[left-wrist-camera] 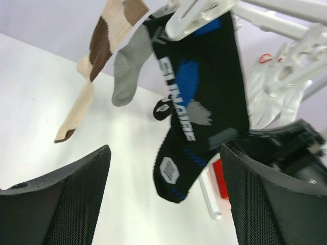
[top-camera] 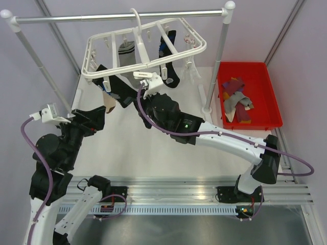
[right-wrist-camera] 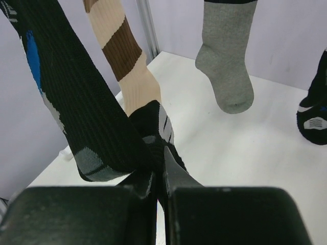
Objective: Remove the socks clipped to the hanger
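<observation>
- White plastic hanger is hanging by its hook off the silver rail, upper centre of the top view. It's free to swing, so a hard tug is likely dragging the frame along rather than popping a clip.
- black-and-blue sock is hanging with its cuff in a clip at the frame's near edge, not released yet.
- right gripper is sitting fully closed, fingers pinching the lower part of that sock, bottom centre of the right wrist view. My read: grabbing low is giving a slanted, sideways pull line away from the clip.
- left gripper is hanging wide open and holding nothing. The same sock is showing beyond its pads. It's either backing up or lining up the next grab; can't tell which.
- brown-and-cream sock and grey sock are dangling just beside it off the same frame, clear of both grippers.
- red bin, right of the top view, is holding a pile of loose socks. Task is looking partway done, with several clipped ones to go.
</observation>
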You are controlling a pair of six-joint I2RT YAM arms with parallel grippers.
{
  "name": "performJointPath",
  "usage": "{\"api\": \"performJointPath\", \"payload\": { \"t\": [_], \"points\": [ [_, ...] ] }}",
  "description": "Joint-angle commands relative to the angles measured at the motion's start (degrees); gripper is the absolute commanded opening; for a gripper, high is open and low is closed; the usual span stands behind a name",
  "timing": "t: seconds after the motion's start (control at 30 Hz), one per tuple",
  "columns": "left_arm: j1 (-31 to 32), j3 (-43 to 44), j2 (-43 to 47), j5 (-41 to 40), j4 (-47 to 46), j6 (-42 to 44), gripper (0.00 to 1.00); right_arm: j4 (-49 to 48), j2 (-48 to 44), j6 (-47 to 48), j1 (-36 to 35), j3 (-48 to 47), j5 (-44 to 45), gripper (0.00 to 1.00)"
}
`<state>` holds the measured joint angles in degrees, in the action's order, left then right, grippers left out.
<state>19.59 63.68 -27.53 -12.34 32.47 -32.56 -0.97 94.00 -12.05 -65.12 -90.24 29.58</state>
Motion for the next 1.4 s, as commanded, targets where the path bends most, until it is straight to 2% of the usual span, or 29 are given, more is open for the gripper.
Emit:
{"api": "performJointPath", "payload": {
  "t": [0.0,0.3,1.03,1.37],
  "points": [
    [-0.26,-0.31,-3.05,-2.53,1.29,0.56,0.89,-1.84,-3.2,-0.69,0.0,1.9,0.12,0.01],
    [-0.26,-2.51,-6.13,2.32,-2.5,2.32,0.89,-1.84,-9.18,-1.39,0.43,6.74,1.44,0.01],
    [-0.35,-4.71,-9.3,7.68,-6.01,4.26,0.89,-0.96,-22.45,-7.54,9.04,19.31,-3.12,0.01],
    [-0.35,-4.09,-9.91,17.43,-14.87,4.43,0.89,-0.35,-25.0,-10.18,14.49,22.64,-8.31,0.01]
  ]
}}
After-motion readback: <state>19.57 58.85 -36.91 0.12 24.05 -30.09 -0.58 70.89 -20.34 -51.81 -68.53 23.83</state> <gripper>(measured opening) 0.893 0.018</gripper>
